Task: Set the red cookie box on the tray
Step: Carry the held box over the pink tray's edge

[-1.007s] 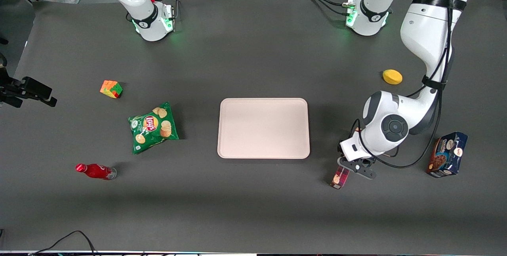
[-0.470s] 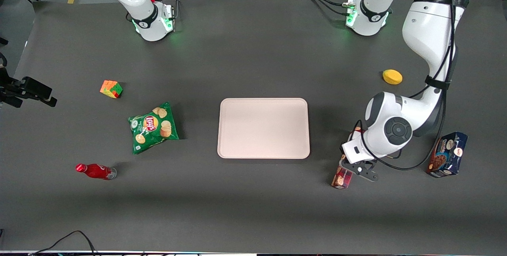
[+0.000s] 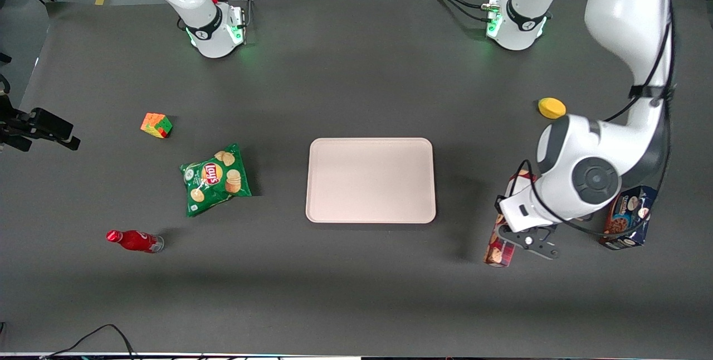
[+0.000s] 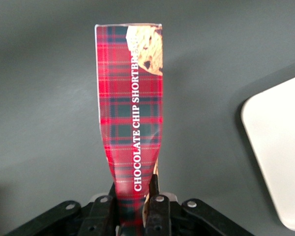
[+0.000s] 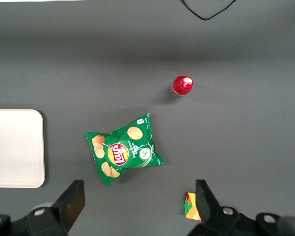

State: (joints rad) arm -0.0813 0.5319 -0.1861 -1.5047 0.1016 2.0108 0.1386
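Note:
The red cookie box [image 3: 499,247] hangs clear of the dark table, and its shadow falls on the table beside the tray. My left gripper [image 3: 511,230] is shut on it near its middle. In the left wrist view the red tartan carton [image 4: 130,108] sticks out lengthwise from between the fingers of the gripper [image 4: 134,191], with "CHOCOLATE CHIP" lettering along it. The pale pink-beige tray [image 3: 370,180] lies flat at mid table with nothing on it, and one rounded corner of the tray [image 4: 280,162] shows near the box.
A dark blue cookie box [image 3: 629,218] stands close to the arm's elbow. A yellow round object [image 3: 551,108] lies farther from the camera. A green chips bag [image 3: 216,179], a red bottle [image 3: 133,241] and a colour cube [image 3: 156,125] lie toward the parked arm's end.
My gripper has risen with the red cookie box held in it. In the front view box and wrist have shifted away from the tray, toward the blue box. The tray has not moved.

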